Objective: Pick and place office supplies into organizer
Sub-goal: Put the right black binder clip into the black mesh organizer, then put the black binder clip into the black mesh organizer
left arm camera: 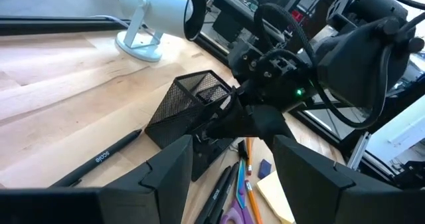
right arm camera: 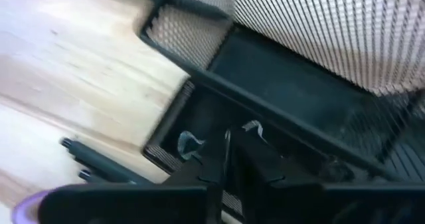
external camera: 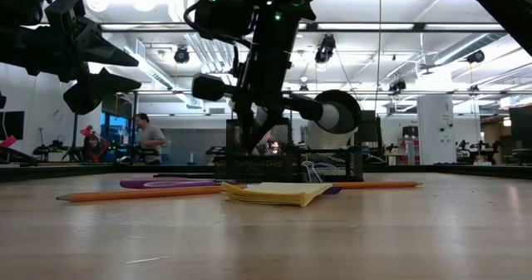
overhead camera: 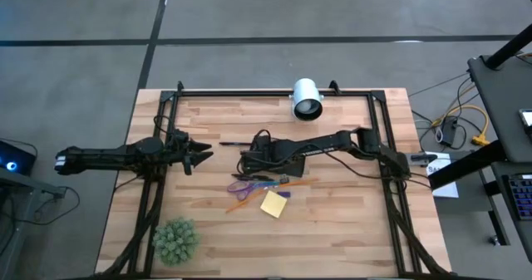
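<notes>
The black mesh organizer [overhead camera: 259, 159] stands upright at the table's middle. My right gripper [right arm camera: 226, 154] reaches into it from above and from the right, its fingers almost together over the low front compartment, where two small clips [right arm camera: 188, 145] lie. On the table near it lie the purple-handled scissors [overhead camera: 241, 186], an orange pencil [external camera: 141, 194], the yellow sticky pad [overhead camera: 273, 203] and a black pen [left arm camera: 99, 159]. My left gripper [overhead camera: 202, 155] hovers open to the left of the organizer, holding nothing. My right gripper slants down into the organizer's low front compartment [right arm camera: 199, 127], its fingertips right beside a clip's wire handle [right arm camera: 252, 126]. I cannot tell whether they touch the clip or the mesh. Nothing shows between the fingers.
A white cylindrical lamp [overhead camera: 306, 99] stands at the far edge behind the organizer. A fuzzy green plant ball [overhead camera: 174, 240] sits at the near left. Bare wood lies to the near right of the sticky pad.
</notes>
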Controlling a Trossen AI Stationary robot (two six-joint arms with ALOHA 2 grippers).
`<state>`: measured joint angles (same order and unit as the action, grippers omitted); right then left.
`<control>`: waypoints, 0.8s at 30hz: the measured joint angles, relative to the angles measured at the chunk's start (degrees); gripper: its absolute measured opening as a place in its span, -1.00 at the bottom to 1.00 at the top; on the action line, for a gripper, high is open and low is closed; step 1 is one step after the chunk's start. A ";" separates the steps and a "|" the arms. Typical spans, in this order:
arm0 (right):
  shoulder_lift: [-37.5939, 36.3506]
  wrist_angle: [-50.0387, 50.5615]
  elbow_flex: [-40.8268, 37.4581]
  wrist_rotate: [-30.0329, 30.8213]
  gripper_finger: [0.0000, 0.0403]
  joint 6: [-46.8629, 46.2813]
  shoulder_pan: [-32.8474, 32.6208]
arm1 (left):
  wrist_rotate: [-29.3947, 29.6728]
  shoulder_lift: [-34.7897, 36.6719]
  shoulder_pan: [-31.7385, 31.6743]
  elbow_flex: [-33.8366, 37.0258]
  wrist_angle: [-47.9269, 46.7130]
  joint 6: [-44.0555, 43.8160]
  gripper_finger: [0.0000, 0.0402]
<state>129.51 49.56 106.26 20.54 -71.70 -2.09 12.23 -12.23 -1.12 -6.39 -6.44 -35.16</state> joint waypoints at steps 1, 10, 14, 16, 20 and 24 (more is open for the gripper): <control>0.00 -0.60 0.00 0.03 -0.84 0.64 -0.04 | 0.00 -0.02 0.00 -0.02 -0.02 0.00 -0.03; -0.99 8.43 3.90 -4.08 -0.37 22.87 -1.69 | 0.00 0.00 0.02 -0.04 -0.02 0.00 -0.03; -3.09 17.59 4.94 -4.13 -0.24 48.29 -5.55 | -0.01 0.01 0.01 -0.04 -0.02 0.00 -0.03; -4.34 19.29 3.66 -6.34 -0.21 58.76 -7.25 | 0.00 -0.07 0.00 -0.04 0.00 0.00 -0.03; -5.16 19.51 -0.44 -15.10 -0.23 67.70 -7.32 | 0.00 -0.03 0.00 -0.02 -0.03 0.00 -0.03; -5.26 17.09 -4.72 -17.70 -0.26 66.25 -5.06 | -0.02 0.00 0.01 -0.02 -0.04 0.00 -0.03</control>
<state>124.26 66.65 101.54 2.84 -5.45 -7.15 12.21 -12.23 -1.12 -6.42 -6.48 -35.16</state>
